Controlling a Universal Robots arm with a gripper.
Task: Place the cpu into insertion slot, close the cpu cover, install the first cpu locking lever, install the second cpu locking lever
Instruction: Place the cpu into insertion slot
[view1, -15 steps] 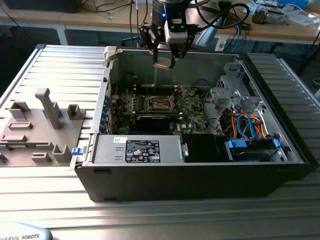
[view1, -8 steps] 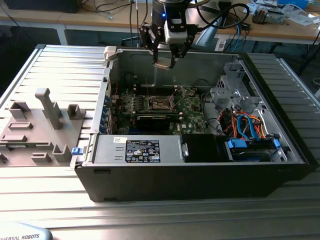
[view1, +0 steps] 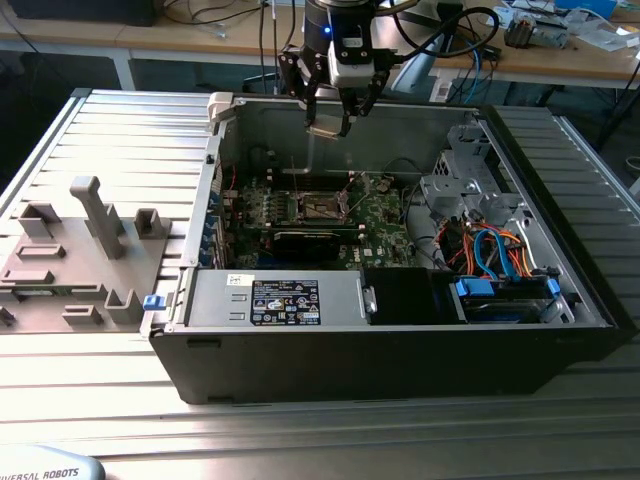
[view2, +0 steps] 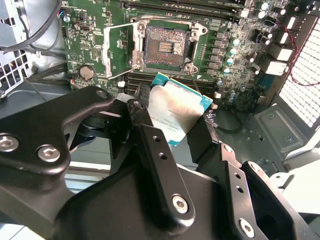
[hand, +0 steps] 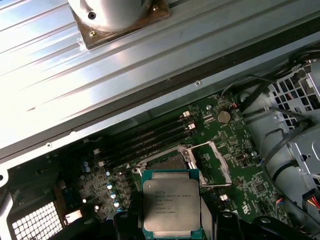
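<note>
- Gripper (view1: 329, 124) was clamped on the cpu (view1: 326, 129), right? In the exterior view it hung over the open computer case (view1: 400, 350), near the back wall and well above the green board (view1: 385, 215).

- Yep, shut tight on it. In the second wrist view the black fingers (view2: 145, 125) pressed on two opposite edges of the cpu (view2: 177, 107). The silvery face was toward the camera, with a teal edge showing round it. The first wrist view had the cpu (hand: 172, 205) flat and square-on, with a finger (hand: 225, 227) at its side.

- And the socket (view1: 322, 207)?

- Uncovered. It was the dark square in the middle of the board, and the second wrist view showed the contact field of the socket (view2: 165, 47) in plain sight. The metal cover (view2: 119, 47) stood swung open right beside it. The cpu was up in the air, apart from the socket, not touching it.

- What was around the case?

- It sat on a ribbed metal table (view1: 300, 420), with a grey parts tray (view1: 70, 260) lying on the exterior view's left. Orange and blue cables (view1: 490, 245) were bunched inside the case toward the exterior view's right.
</note>
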